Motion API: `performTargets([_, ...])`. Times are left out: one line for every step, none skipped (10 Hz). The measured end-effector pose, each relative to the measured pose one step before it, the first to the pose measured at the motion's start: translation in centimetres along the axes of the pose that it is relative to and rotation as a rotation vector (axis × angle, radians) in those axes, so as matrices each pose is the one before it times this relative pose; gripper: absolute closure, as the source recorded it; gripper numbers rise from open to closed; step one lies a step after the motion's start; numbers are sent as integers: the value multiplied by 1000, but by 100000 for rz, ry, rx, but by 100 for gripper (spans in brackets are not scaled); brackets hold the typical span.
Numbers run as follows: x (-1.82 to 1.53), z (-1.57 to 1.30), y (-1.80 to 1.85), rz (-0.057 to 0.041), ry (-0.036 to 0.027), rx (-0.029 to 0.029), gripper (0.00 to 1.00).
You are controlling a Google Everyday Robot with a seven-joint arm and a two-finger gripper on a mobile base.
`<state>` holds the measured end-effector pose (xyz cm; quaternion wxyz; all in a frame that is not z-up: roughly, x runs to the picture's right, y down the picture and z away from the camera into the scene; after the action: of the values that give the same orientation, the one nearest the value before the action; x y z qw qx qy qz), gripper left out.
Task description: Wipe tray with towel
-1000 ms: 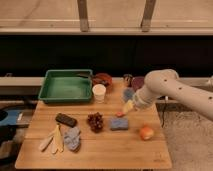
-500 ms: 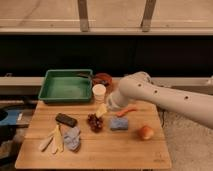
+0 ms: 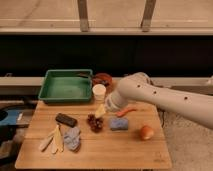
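Hanging over the middle of the counter, the gripper sits between the white cup and the grapes; how far open it is cannot be told. The green tray occupies the back left corner, and what seems the towel lies near the front left edge.

Tray: solid green, unpatterned.
Desk: pale wood tone, plain.
Towel: blue-grey.
Block: blue-grey, close in tone to the towel.
Cup: white.
Bowl: dark reddish-brown.
Cluster: dark red.
Flat bar: black.
Round fruit: orange.
Slim piece: orange-red.
Strips: pale yellow.
Arm: off-white, marked with a few small dark dots.
Pincer: pale yellow, above the desk between the cup and the cluster.
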<state>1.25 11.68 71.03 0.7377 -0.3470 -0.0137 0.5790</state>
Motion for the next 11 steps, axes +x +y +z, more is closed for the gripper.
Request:
performTargets([316,577,98,-547,2843,-1064,37])
performTargets([171,936,530,-1704,2262,-1076,37])
performTargets([-175,1367,1058,-2581,2881,-1460,37])
performTargets([-529,1675,1602,-3203,3253,-2037,37])
performTargets([-461,1141,1185,-2133,2017,-1654,37])
performTargets([-454,1343,1381,-2588,2126,-2390,37])
performTargets([-341,1067,1122,-2779,1904,-2152,37])
performTargets([-174,898,862,-2592,2031,-1745,37])
performTargets([-165,1040,1001,-2848,2186,-2125,37])
performTargets([26,941,906,-2317,2219,-1999,37])
performTargets([66,952,1008,-2441,1934,-2255,37])
